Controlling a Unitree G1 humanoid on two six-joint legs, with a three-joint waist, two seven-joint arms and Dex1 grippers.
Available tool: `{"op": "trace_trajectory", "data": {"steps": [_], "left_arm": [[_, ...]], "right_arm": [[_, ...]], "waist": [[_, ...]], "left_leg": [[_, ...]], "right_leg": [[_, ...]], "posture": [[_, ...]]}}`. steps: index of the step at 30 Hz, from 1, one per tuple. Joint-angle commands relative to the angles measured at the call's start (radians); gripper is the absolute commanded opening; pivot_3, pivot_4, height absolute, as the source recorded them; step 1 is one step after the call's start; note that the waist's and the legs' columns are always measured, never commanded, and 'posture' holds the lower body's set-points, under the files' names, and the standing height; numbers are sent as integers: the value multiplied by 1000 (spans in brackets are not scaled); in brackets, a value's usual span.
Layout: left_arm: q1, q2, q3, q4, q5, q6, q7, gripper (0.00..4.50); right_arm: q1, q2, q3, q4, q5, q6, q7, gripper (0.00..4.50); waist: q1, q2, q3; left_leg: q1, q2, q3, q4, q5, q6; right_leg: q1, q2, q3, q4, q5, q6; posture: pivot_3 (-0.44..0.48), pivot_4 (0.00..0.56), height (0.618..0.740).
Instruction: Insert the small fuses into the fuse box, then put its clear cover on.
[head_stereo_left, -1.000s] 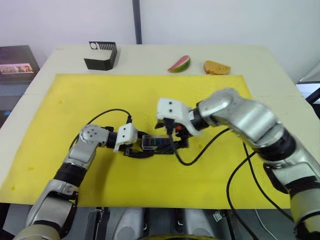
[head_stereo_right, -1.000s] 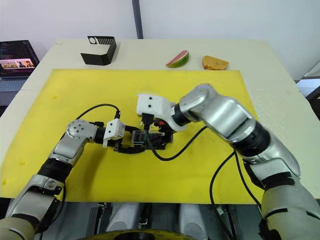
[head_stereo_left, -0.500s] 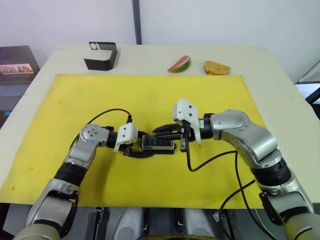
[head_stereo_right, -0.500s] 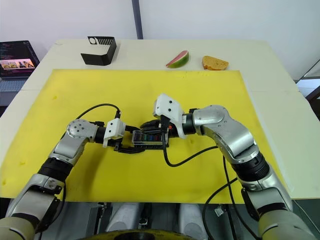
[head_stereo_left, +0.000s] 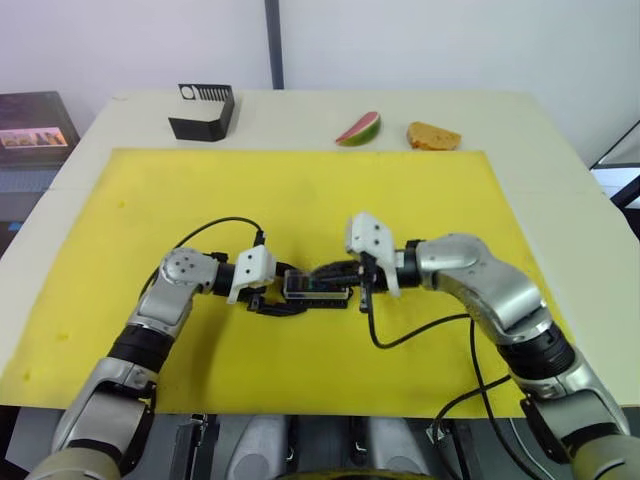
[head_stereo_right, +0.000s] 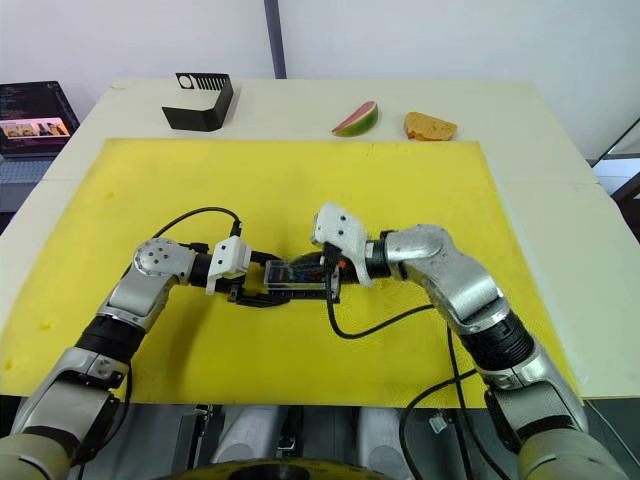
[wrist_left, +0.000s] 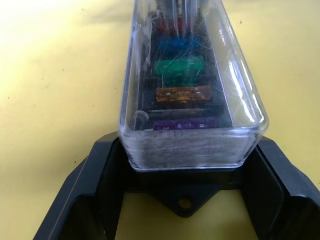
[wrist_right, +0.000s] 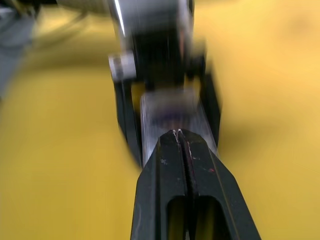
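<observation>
On the yellow rectangular mat (head_stereo_left: 150, 210) that covers most of the pale table (head_stereo_left: 560, 150), the small black oblong plastic fuse box (wrist_left: 185, 197) lies near the middle, between the two arms. The transparent rectangular plastic cover (wrist_left: 240, 95) sits over it, and through the clear plastic a row of small blade fuses (wrist_left: 179, 66) shows seated in the slots — purple nearest the left wrist camera, then orange, green, blue and a red one farther along.

The left gripper (head_stereo_left: 272, 300) clamps the fuse box: in the left wrist view its two black fingers (wrist_left: 95, 190) stand on either side of the covered box, pressed to its end. The right gripper (head_stereo_left: 337, 272) comes in from the opposite side, its tip over the middle of the cover. In the right wrist view its two black fingers (wrist_right: 170, 175) are pressed together, only a thin seam between them, and their tip rests on the top of the clear cover; whether it presses or merely touches cannot be told.

At the far edge of the table, off the mat, lie a larger black bent bracket with white slots (head_stereo_left: 203, 111), a watermelon-slice toy (head_stereo_left: 359, 129) and an orange-brown piece shaped like bread (head_stereo_left: 433, 135) — all well apart from the grippers.
</observation>
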Motion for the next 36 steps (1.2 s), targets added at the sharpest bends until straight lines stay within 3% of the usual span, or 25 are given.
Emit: {"op": "trace_trajectory", "data": {"steps": [1,5,18,23,26,30,33,36], "left_arm": [[8,4,-11,-4,23,8,7,2615],[10,3,-10,-9,24,9,7,2615],[22,9,-11,-21,31,19,10,2615],[24,19,-17,-26,41,22,10,2615],[19,30,-26,-22,63,15,14,2615],[26,51,-18,-31,65,21,18,4474],[47,95,-6,-46,59,11,1,4500],[80,162,37,-96,22,43,-17,4500]], "right_arm": [[53,-45,59,110,-86,-20,21,70],[60,-51,50,114,-80,-15,34,70],[15,-17,1,57,-20,32,39,70],[-12,-42,-127,-81,107,100,58,70],[-10,-136,-191,-136,119,119,84,792],[26,-253,-252,-149,133,107,136,2675],[42,-310,-290,-140,134,90,160,4250],[53,-354,-318,-111,126,66,181,4439]], "waist": [[1,0,-1],[0,-1,-2],[1,-1,-3],[1,-1,-2],[3,-1,-2],[-2,-1,-2],[-12,-1,-2],[-29,-1,-2]], "left_leg": [[3,0,0,0,0,1],[15,0,0,-5,-2,3],[15,1,0,-7,-2,2],[12,1,0,-7,-2,2],[9,0,0,-8,-2,2],[9,0,0,-8,-2,2],[10,1,0,-10,-2,2],[10,2,0,-11,-2,2]], "right_leg": [[3,0,0,-1,0,0],[15,0,0,-4,0,0],[13,-1,0,-4,0,0],[10,-2,0,-4,0,0],[8,-2,0,-5,0,0],[7,-2,0,-5,0,0],[7,-2,0,-5,-1,0],[6,-2,0,-5,-1,0]], "posture": [[0,150,740],[0,150,740],[0,150,740],[0,150,740],[0,150,740],[0,150,740],[0,150,740],[0,150,740]]}}
